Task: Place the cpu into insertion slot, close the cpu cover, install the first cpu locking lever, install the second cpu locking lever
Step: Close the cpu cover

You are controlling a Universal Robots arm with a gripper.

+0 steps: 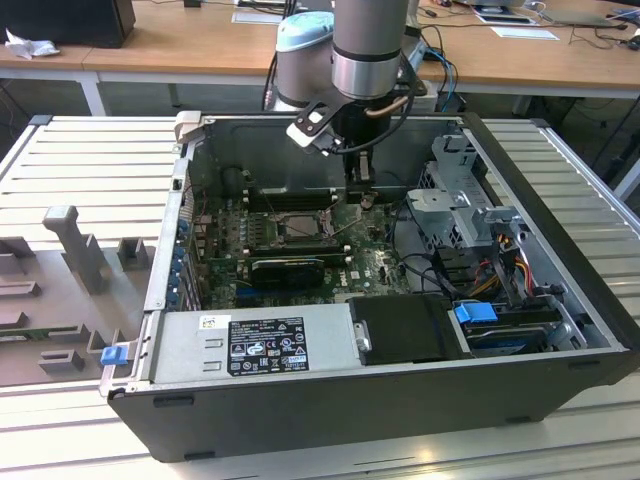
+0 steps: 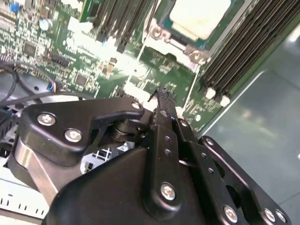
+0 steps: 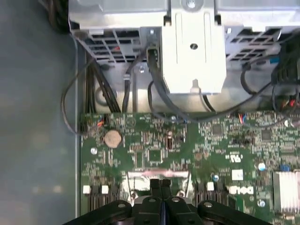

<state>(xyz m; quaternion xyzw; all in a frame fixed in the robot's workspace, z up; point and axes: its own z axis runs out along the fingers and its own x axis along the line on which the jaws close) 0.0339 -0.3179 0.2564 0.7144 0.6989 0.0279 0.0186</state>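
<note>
The cpu (image 2: 199, 16) shows its pale square top inside the insertion slot (image 1: 295, 228), on the green board in the open computer case. A silver metal frame, the cpu cover (image 2: 158, 33), lies around the chip. I cannot tell whether it is fully down. My gripper (image 1: 362, 185) hangs just beyond the slot's edge, on the exterior view's right of it. Its black fingers (image 3: 161, 186) are pressed together with nothing visible between them, and their tips (image 2: 163, 91) hover over the board beside the socket's metal edge (image 3: 158, 174).
Long black memory slots (image 2: 243, 42) flank the socket. A silver drive cage (image 3: 192, 47) with cables stands beyond the board, near a coin cell (image 3: 112, 137). A power supply (image 1: 265, 345) fills the case's front. The case walls (image 1: 540, 210) close in the space.
</note>
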